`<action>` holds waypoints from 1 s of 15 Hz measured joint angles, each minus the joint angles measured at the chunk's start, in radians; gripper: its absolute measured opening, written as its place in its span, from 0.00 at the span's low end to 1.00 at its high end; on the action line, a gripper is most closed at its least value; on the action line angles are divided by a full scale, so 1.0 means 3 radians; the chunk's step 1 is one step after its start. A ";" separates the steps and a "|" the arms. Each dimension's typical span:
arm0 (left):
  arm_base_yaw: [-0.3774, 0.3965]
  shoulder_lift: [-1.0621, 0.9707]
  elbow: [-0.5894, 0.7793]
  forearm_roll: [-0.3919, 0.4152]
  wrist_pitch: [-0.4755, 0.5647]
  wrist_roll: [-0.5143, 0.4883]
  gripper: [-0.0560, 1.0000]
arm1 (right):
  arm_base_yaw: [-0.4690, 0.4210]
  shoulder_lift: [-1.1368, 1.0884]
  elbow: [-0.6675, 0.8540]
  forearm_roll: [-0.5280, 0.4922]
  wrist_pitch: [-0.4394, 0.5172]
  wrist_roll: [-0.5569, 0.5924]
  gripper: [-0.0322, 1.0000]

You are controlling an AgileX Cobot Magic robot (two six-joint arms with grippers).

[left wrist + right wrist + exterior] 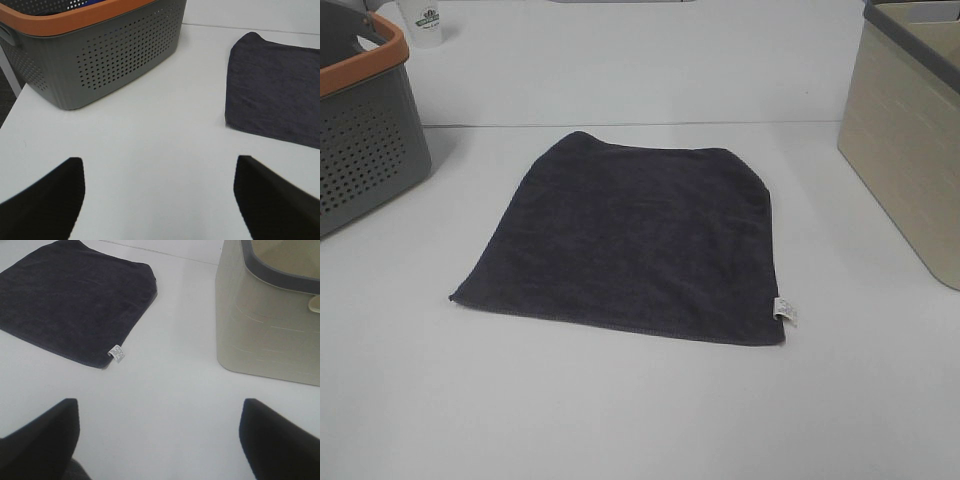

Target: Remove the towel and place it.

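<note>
The dark charcoal towel [625,235] lies flat and spread out in the middle of the white table, with a small white tag [786,312] at its near right corner. It also shows in the left wrist view as the towel [277,95] and in the right wrist view as the towel [72,297]. My left gripper [159,197] hovers open above bare table between the grey basket and the towel's left edge. Over bare table between the towel's tag corner and the beige basket, my right gripper [159,440] stands open too. Neither gripper shows in the high view.
A grey perforated basket with an orange rim [360,125] stands at the back left. A beige basket with a dark rim [905,130] stands at the right. A small white cup [423,20] sits at the far left back. The table's left edge [12,107] runs beside the grey basket.
</note>
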 joint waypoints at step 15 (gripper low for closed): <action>0.0000 0.0000 0.0000 -0.0003 0.0000 0.0007 0.77 | 0.0010 0.0000 0.0000 0.0000 0.0000 0.0050 0.85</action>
